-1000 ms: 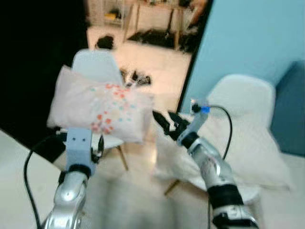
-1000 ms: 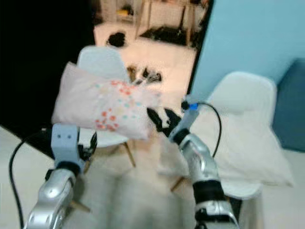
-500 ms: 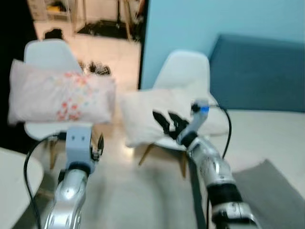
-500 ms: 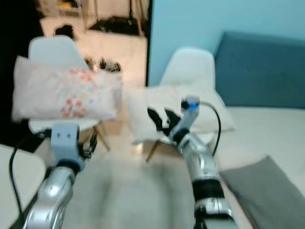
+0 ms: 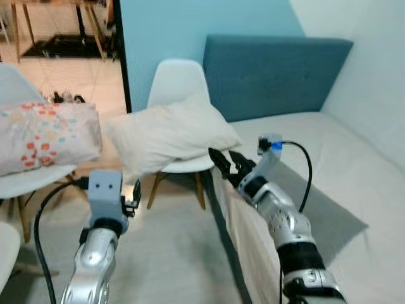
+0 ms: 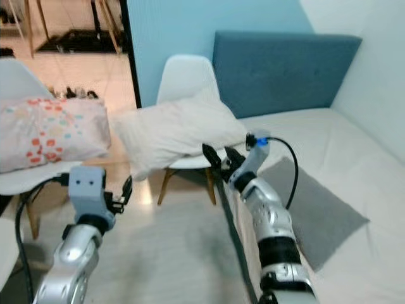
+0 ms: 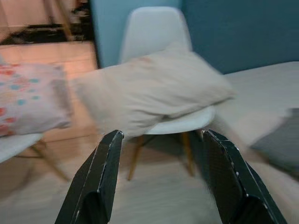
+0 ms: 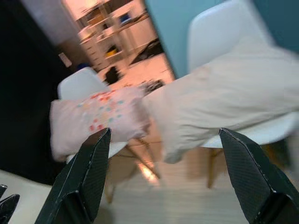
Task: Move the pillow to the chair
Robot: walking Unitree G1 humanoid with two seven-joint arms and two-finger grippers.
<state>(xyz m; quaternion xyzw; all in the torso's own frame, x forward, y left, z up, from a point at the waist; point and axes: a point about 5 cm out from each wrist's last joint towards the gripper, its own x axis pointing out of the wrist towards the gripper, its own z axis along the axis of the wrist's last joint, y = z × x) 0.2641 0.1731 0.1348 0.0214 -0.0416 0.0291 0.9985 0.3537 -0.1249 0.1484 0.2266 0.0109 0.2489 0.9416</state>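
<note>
The plain white pillow [image 5: 168,134] lay across the seat of a white chair [image 5: 179,95] in the upper middle of the left eye view, draped wide so that its corners overhung the seat on both sides. To its left, at the frame's edge, a second pillow with a coloured dot print [image 5: 44,136] rested on another white chair [image 5: 31,174], of which the seat and part of the back were in view. With a pillow on each chair, the carrying appeared to be done; which of the two the task meant could not be told from the frames.

Neither gripper held anything. The right gripper [image 5: 226,163], right of centre, had its two black fingers spread and empty, raised in front of the white pillow's chair but apart from it. In the left wrist view the left gripper [image 7: 161,172] had its fingers parted as well, with the white pillow and its chair framed beyond them, well clear of contact. In the left eye view the left arm rose from the lower left, its grey camera block [image 5: 105,190] topping the wrist.

To the right stretched a bed [image 5: 354,164] with a blue headboard [image 5: 272,76] and a grey pillow lying on the sheet. A pale blue wall [image 5: 164,28] stood behind the chair.

By my judgement little remained, unless another pillow was meant to be fetched.
</note>
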